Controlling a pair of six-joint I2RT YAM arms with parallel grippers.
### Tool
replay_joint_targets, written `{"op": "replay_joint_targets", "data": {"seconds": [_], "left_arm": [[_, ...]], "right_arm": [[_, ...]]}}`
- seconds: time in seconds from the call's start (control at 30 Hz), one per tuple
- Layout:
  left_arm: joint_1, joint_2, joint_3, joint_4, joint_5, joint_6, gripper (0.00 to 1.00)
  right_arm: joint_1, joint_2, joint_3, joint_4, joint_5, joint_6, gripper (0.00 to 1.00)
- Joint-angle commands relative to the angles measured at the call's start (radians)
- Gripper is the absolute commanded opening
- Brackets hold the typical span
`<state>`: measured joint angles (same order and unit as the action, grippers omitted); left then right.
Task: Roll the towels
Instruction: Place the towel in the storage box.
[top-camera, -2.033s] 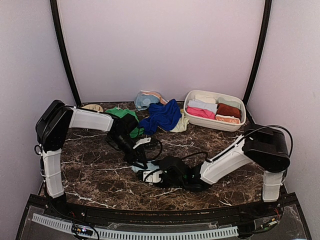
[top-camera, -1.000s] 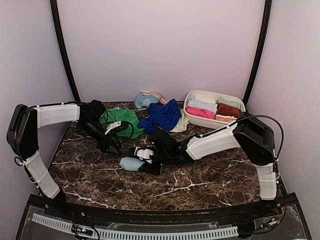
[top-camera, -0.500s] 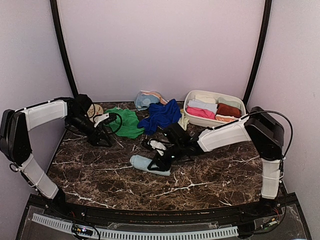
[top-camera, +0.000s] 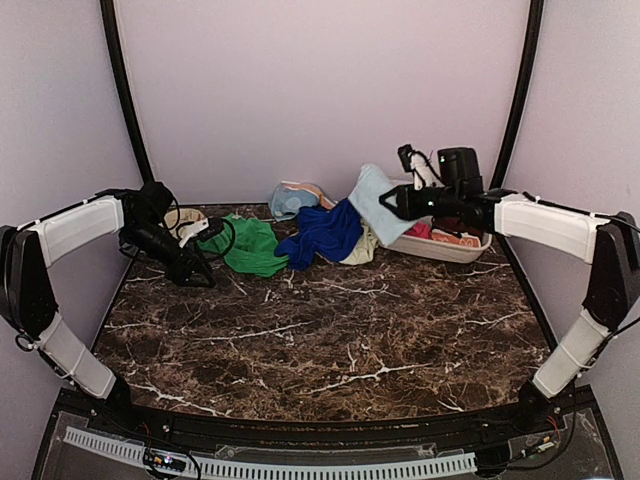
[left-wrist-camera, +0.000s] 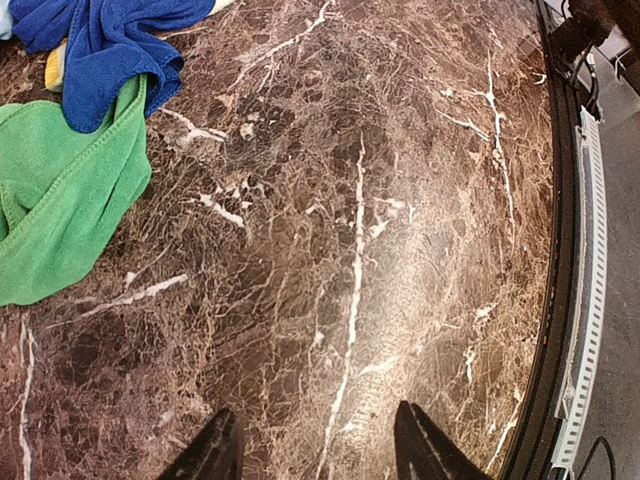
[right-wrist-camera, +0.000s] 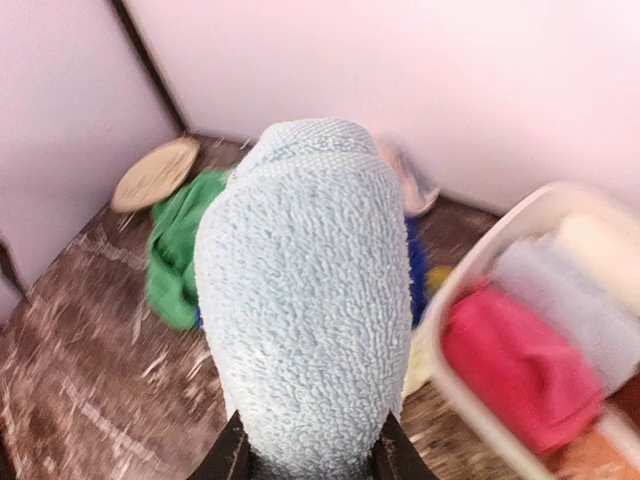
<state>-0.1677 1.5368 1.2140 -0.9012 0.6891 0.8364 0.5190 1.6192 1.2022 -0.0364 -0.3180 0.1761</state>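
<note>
Moved since a moment ago: the rolled light blue towel (top-camera: 375, 200) isn't lying mid-table anymore. It's now up in the air at the back right, and the right arm sits a lot higher and further back than before. The left arm is a bit more tucked toward the left edge.
Right gripper (right-wrist-camera: 310, 460): clamped on the rolled light blue towel, one finger on each side of its lower end. The roll fills most of the wrist view and looks pretty tight.
Where the roll is: held off the table (top-camera: 350, 330), tilted, just left of the white basin (top-camera: 440, 248) and above the pile of loose towels.
Left gripper (left-wrist-camera: 315, 455): fingers spread about halfway with nothing between them, hovering over bare marble on the left side of the table.
Green towel (top-camera: 250, 245): loose and crumpled at the back left, just beside the left gripper.
Royal blue towel (top-camera: 322, 232): bunched up at the back middle, its edge lying over the green towel in the left wrist view.
Pale yellow-green towel (top-camera: 360, 245): peeking out between the royal blue towel and the white basin.
White basin contents: a pink roll (right-wrist-camera: 510, 365) and a white roll (right-wrist-camera: 570, 300) side by side. The rest is blurry, but cream, brown and orange towels show.
Tan disc (top-camera: 185, 215): flat at the back left corner, behind the green towel.
</note>
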Motion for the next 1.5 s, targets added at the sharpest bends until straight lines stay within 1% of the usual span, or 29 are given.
{"op": "replay_joint_targets", "data": {"seconds": [0.0,0.1,0.2,0.3,0.37,0.4,0.47,0.63,0.83,0.93,1.03,1.2,1.3,1.47], "left_arm": [[0.017,-0.018,0.024,-0.042,-0.008,-0.01,0.53],[0.02,-0.006,0.036,-0.048,-0.014,-0.011,0.53],[0.027,0.007,0.033,-0.045,-0.012,-0.009,0.53],[0.033,0.023,0.027,-0.036,-0.004,-0.02,0.52],[0.035,0.032,0.027,-0.036,0.003,-0.022,0.51],[0.037,0.035,0.026,-0.036,0.006,-0.021,0.51],[0.041,0.039,0.02,-0.027,0.01,-0.02,0.52],[0.058,0.058,0.024,-0.025,0.03,-0.014,0.51],[0.095,0.1,0.035,-0.022,0.044,0.007,0.51],[0.108,0.127,0.048,-0.024,0.082,0.008,0.5],[0.115,0.144,0.053,-0.013,0.106,-0.001,0.5],[0.117,0.174,0.065,-0.005,0.118,-0.015,0.49],[0.116,0.178,0.073,-0.004,0.126,-0.028,0.49],[0.116,0.177,0.079,-0.005,0.127,-0.046,0.48]], "right_arm": [[-0.085,-0.044,0.183,0.022,0.327,-0.108,0.0],[-0.099,0.008,0.279,0.048,0.541,-0.262,0.0],[-0.101,0.079,0.348,0.102,0.675,-0.459,0.0],[-0.108,0.146,0.364,0.194,0.759,-0.653,0.0],[-0.115,0.185,0.353,0.293,0.787,-0.731,0.0],[-0.121,0.211,0.369,0.312,0.795,-0.755,0.0],[-0.13,0.266,0.406,0.331,0.805,-0.805,0.0],[-0.143,0.383,0.428,0.458,0.816,-0.971,0.0],[-0.194,0.484,0.505,0.466,0.821,-1.005,0.0],[-0.213,0.512,0.492,0.502,0.856,-1.114,0.0],[-0.242,0.516,0.457,0.515,0.846,-1.189,0.0],[-0.308,0.468,0.38,0.445,0.739,-1.175,0.0],[-0.338,0.443,0.332,0.404,0.672,-1.201,0.0],[-0.375,0.439,0.263,0.45,0.63,-1.233,0.0]]}}
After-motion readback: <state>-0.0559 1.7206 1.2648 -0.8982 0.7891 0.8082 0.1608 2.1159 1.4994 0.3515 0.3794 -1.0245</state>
